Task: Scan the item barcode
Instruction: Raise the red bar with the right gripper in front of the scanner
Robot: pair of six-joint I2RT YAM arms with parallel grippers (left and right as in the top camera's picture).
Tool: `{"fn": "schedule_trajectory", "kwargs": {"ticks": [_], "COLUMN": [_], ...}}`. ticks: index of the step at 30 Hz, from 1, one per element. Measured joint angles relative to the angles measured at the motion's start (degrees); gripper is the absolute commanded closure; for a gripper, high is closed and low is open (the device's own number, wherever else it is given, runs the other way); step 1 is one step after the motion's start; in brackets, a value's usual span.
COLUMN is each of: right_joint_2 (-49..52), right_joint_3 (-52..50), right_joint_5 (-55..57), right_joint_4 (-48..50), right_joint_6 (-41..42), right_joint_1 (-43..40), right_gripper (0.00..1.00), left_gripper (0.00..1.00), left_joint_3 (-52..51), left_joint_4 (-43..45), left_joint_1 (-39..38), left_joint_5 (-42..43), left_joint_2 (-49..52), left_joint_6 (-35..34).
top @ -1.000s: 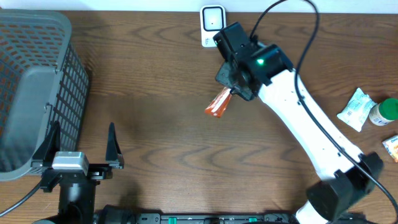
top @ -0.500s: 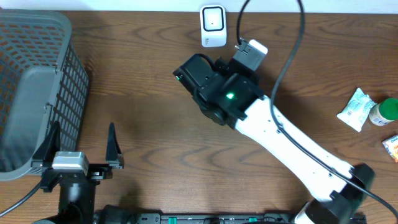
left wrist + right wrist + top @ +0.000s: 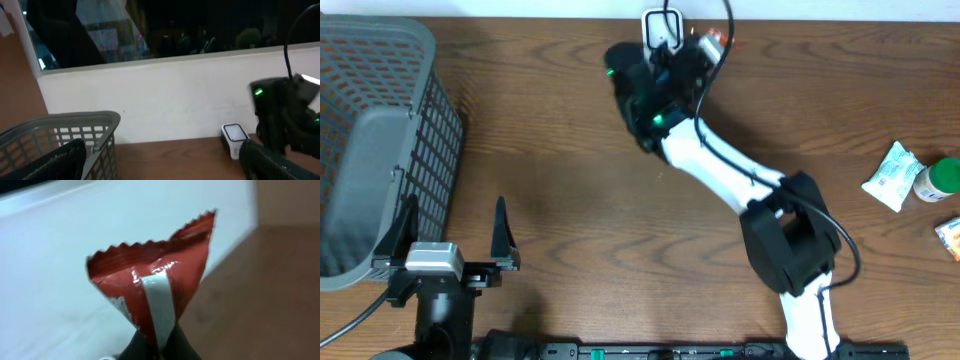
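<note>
The item is a red snack packet (image 3: 160, 280) with a zigzag top edge and a silver seam. My right gripper (image 3: 157, 347) is shut on its lower end and holds it upright against the white wall. From overhead, a bit of the packet (image 3: 713, 41) shows at the table's back edge, just right of the white barcode scanner (image 3: 661, 32), with the right gripper (image 3: 698, 50) mostly hidden under the wrist. The scanner (image 3: 233, 138) also stands by the wall in the left wrist view. My left gripper (image 3: 455, 232) rests open and empty at the front left.
A grey mesh basket (image 3: 380, 120) fills the left side of the table. At the right edge lie a white packet (image 3: 892, 175), a green-capped bottle (image 3: 940, 178) and an orange packet (image 3: 950, 236). The right arm (image 3: 740, 185) stretches diagonally across the middle.
The right arm has swung from mid-table back to the wall, carrying the red packet up beside the scanner and turning the wrist. The left arm has stayed still.
</note>
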Motion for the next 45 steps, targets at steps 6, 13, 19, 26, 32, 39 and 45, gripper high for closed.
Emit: {"fn": "schedule_trajectory", "kwargs": {"ticks": [6,13,19,26,32,39,45], "right_joint_2": [3.61,9.77,13.38,14.03,16.28,19.19,22.64], "right_joint_3": [0.09,0.17,0.17,0.17,0.17,0.87,2.01], "right_joint_5": [-21.99,-36.54,-43.39,-48.85,-51.93,-54.4,-55.84], "right_joint_4": [23.63,38.51,43.98,45.0,44.65,42.05,40.15], "right_joint_6": [-32.87,-54.69,-60.24,-57.18,-48.98,-38.66,-35.36], "right_joint_1": [-3.63,-3.91,-5.31,-7.3,-8.98,-11.5,-12.11], "right_gripper": [0.99,0.99,0.99,0.99,0.99,0.99,0.99], "left_gripper": [0.02,0.02,0.02,0.02,0.02,0.02,0.02], "left_joint_3": [-0.13,-0.15,-0.15,-0.15,-0.15,-0.15,-0.15], "left_joint_4": [-0.76,-2.62,-2.6,-2.82,-2.99,-3.13,-3.78], "left_joint_1": [0.0,0.0,0.0,0.0,0.0,0.0,0.0], "left_joint_5": [0.04,0.02,0.02,0.02,0.02,0.02,0.02], "left_joint_2": [0.0,0.0,0.0,0.0,0.0,0.0,0.0], "left_joint_6": [0.0,0.02,0.0,0.0,0.02,0.0,0.02]}}
